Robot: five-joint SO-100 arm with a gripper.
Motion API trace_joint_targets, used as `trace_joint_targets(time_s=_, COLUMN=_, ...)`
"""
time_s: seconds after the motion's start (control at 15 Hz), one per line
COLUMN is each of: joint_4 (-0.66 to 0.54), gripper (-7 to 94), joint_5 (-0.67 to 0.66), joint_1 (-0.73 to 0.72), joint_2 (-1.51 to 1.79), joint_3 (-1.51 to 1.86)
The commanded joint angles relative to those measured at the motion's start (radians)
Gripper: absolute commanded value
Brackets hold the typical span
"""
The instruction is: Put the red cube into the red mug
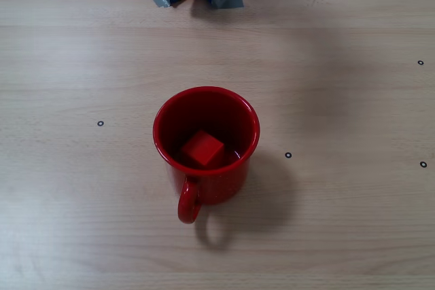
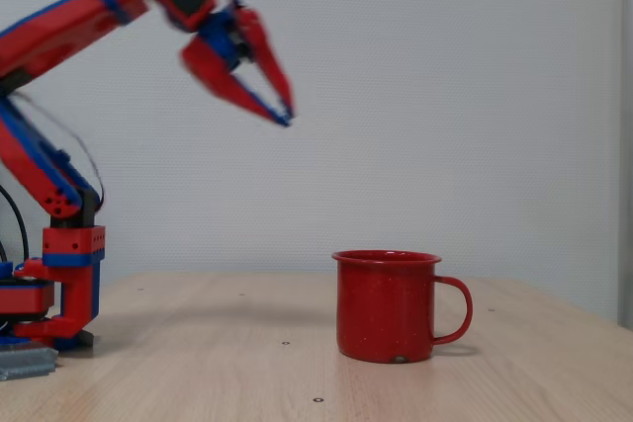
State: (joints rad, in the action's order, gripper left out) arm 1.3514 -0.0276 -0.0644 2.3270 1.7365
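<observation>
- red cube [image 1: 202, 148] lies inside the red mug [image 1: 206, 142], on its bottom, seen from above.
- the mug stands upright on the wooden table [image 1: 340, 100], its handle toward the picture's lower edge.
- in a fixed view from the side, the gripper [image 2: 282, 111] hangs high and left of the mug, well apart from it, fingertips together and holding nothing.

Red arm [image 2: 59, 22] with blue joints, black cables
</observation>
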Motion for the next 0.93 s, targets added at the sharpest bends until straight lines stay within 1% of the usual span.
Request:
trace_joint_targets(time_s=0.0, joint_4=-0.025, gripper=0, joint_5=-0.011, joint_1=0.048, joint_2=0.195, joint_3=0.167)
trace_joint_targets(time_s=0.2, joint_4=-0.141, gripper=0, joint_5=-0.048, joint_1=0.094, joint_2=0.462, joint_3=0.609)
trace_joint_targets(time_s=0.33, joint_4=-0.249, gripper=0, joint_5=-0.089, joint_1=0.048, joint_2=0.597, joint_3=0.907)
trace_joint_targets(time_s=0.4, joint_4=-0.313, gripper=0, joint_5=-0.087, joint_1=0.029, joint_2=0.675, joint_3=1.06)
trace_joint_targets(time_s=0.47, joint_4=-0.336, gripper=0, joint_5=-0.094, joint_1=0.006, joint_2=0.776, joint_3=1.198)
trace_joint_targets(time_s=0.53, joint_4=-0.33, gripper=0, joint_5=-0.103, joint_1=-0.012, joint_2=0.879, joint_3=1.316)
trace_joint_targets(time_s=0.6, joint_4=-0.261, gripper=0, joint_5=-0.066, joint_1=-0.025, joint_2=0.954, joint_3=1.348)
trace_joint_targets(time_s=0.73, joint_4=-0.183, gripper=0, joint_5=-0.018, joint_1=-0.058, joint_2=1.005, joint_3=1.353)
trace_joint_targets(time_s=0.87, joint_4=-0.183, gripper=0, joint_5=-0.018, joint_1=-0.084, joint_2=1.006, joint_3=1.356)
